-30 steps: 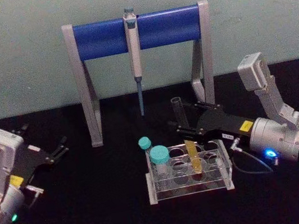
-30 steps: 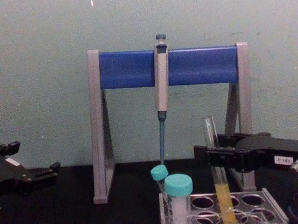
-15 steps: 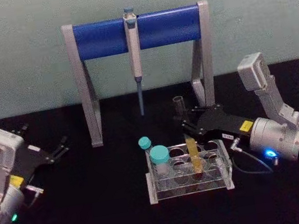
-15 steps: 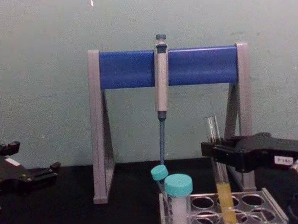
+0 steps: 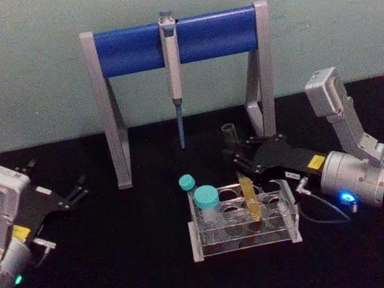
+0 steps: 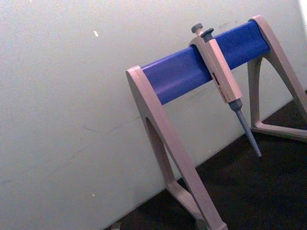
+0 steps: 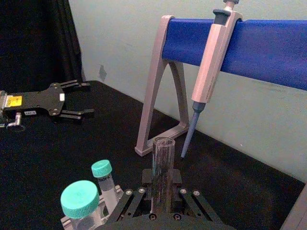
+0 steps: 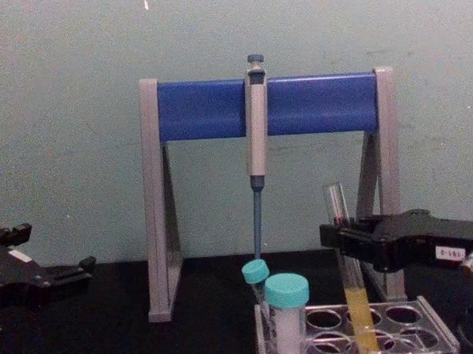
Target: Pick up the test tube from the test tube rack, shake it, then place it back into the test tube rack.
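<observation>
Over black table (image 5: 124, 271), right hand (image 5: 235, 159) clasps test tube (image 5: 249, 199) standing in rack (image 5: 244, 242).

We find open black table (image 5: 124, 271) in front of and left of the test tube rack (image 5: 244, 244). Behind it the pipette stand (image 5: 126, 50) blocks the way, its pipette (image 5: 173, 66) hanging low. Two teal-capped vials (image 5: 206, 199) crowd the rack's left end, and the right gripper (image 5: 237, 156), apparently clamped on the test tube (image 5: 250, 204), occupies the right.

Right gripper (image 5: 239, 157) clamps the test tube (image 5: 248, 195) with 2 fingers; far to its left, left gripper (image 5: 77, 192) idles, fingers spread.
</observation>
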{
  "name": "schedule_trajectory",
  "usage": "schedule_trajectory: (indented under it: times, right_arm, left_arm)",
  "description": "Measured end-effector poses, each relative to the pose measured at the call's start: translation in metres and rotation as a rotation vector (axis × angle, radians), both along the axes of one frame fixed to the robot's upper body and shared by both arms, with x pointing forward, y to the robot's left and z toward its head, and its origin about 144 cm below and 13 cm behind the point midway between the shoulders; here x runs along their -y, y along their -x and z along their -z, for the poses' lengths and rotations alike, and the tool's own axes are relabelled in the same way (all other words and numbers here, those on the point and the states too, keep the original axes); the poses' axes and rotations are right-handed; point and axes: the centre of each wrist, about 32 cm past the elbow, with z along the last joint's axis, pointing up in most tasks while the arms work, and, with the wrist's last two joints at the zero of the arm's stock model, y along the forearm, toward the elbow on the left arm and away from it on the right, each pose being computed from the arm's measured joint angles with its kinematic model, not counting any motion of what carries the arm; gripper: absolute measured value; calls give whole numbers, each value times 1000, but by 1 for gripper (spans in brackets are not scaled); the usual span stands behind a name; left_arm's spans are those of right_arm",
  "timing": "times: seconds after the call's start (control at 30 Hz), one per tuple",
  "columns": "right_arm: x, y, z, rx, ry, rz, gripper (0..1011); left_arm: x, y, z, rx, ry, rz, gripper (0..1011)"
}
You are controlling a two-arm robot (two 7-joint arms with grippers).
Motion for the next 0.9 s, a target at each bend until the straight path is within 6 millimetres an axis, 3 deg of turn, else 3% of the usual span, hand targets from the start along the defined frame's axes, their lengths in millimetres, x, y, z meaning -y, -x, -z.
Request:
schedule_trajectory:
  times: [0.47, 0.9]
  right_arm:
    - [5, 4, -2, 69, -68, -6, 230]
    - [10, 9, -19, 208, -173, -13, 230]
  left_arm:
    - [0, 0, 0, 0, 0, 0, 1001]
    - [0, 0, 0, 0, 0, 0, 1001]
